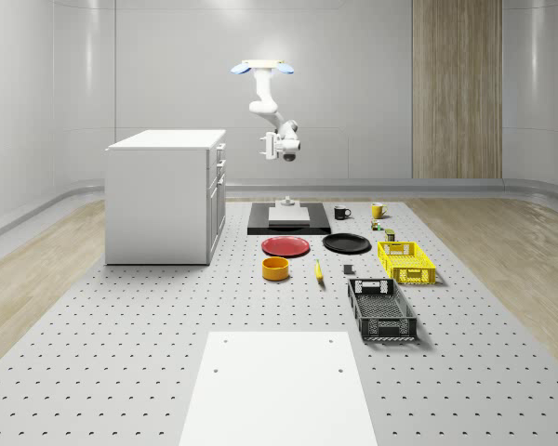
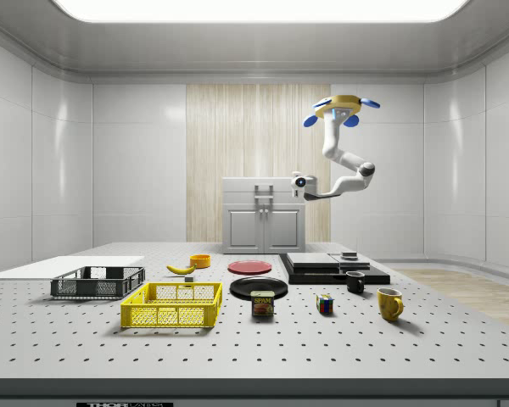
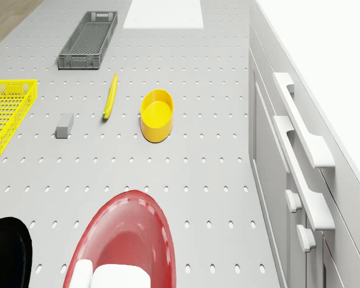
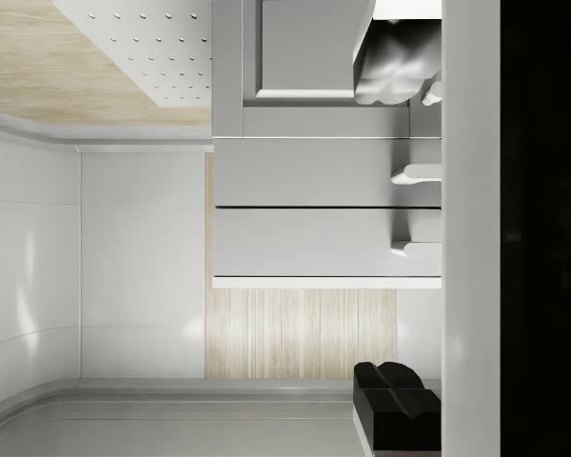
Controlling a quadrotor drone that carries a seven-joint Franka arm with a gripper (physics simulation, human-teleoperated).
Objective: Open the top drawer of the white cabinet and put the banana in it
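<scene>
So far nothing is done: the top drawer of the white cabinet is seen closed, the banana lies on the table beside the yellow bowl, and the drone hovers beside the cabinet, gripper held level with the drawers, its opening not discernible.

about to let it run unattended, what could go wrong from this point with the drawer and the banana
1. The drone hovers in the air beside the white cabinet, and the gripper is off the top drawer handle. The handles sit stacked close, so it might catch the wrong one.
2. Pulling the drawer while airborne could drag the drone toward the cabinet.
3. The banana lies close to the yellow bowl and a small grey block; a grasp could knock either.
</scene>
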